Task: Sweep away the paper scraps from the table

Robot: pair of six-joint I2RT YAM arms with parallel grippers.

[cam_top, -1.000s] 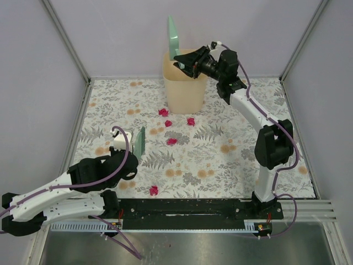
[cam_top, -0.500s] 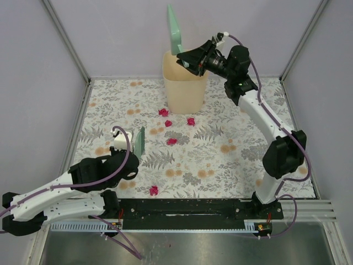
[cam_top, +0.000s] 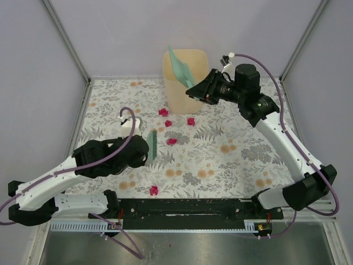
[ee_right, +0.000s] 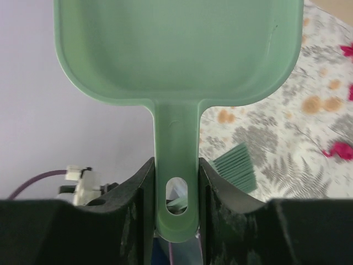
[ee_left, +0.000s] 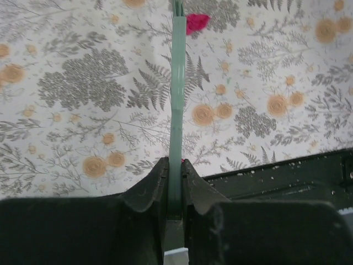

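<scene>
Several magenta-red paper scraps lie on the flowered table (cam_top: 231, 165): three in front of the bin (cam_top: 163, 112) (cam_top: 168, 123) (cam_top: 191, 121), one mid-table (cam_top: 172, 141) and one near the front rail (cam_top: 154, 190). My left gripper (cam_top: 142, 155) is shut on a green brush (cam_top: 151, 147), held on edge just left of the mid-table scrap. In the left wrist view the brush (ee_left: 176, 99) runs ahead of the gripper (ee_left: 175, 165) toward a scrap (ee_left: 197, 22). My right gripper (cam_top: 197, 91) is shut on the handle of a green dustpan (cam_top: 180, 67), raised and tilted near the bin; its pan (ee_right: 176, 49) fills the right wrist view above the gripper (ee_right: 176, 176).
A beige bin (cam_top: 190, 61) stands at the back middle of the table. Metal rails frame the cloth, and a black base bar (cam_top: 182, 207) lies along the near edge. The right wrist view also shows the brush bristles (ee_right: 234, 165) and a scrap (ee_right: 339, 150).
My right arm has swung out and brought the dustpan toward the front at nearly the same height, tilted. My left arm has carried the brush right, closer to the mid-table scrap.
</scene>
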